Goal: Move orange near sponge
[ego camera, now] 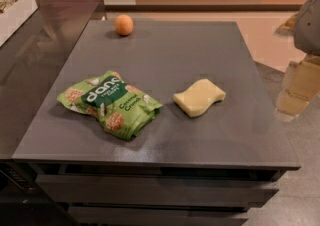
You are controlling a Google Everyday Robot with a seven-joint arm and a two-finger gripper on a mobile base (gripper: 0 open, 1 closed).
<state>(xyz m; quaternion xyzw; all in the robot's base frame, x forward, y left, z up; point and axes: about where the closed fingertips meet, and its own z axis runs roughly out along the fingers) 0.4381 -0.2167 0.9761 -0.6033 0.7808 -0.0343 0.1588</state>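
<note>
The orange [124,25] is a small round fruit resting near the far left edge of the dark grey table [200,55]. The sponge [199,97] is a pale yellow pad with wavy sides, lying flat right of the table's middle and well apart from the orange. My gripper [294,95] hangs at the right edge of the view, beyond the table's right side and to the right of the sponge. It holds nothing that I can see.
A green crinkled snack bag [110,102] lies left of the sponge, towards the front. A dark counter [35,50] adjoins the table on the left, with a white box [15,7] at its far end. Drawers [150,190] sit below the table's front edge.
</note>
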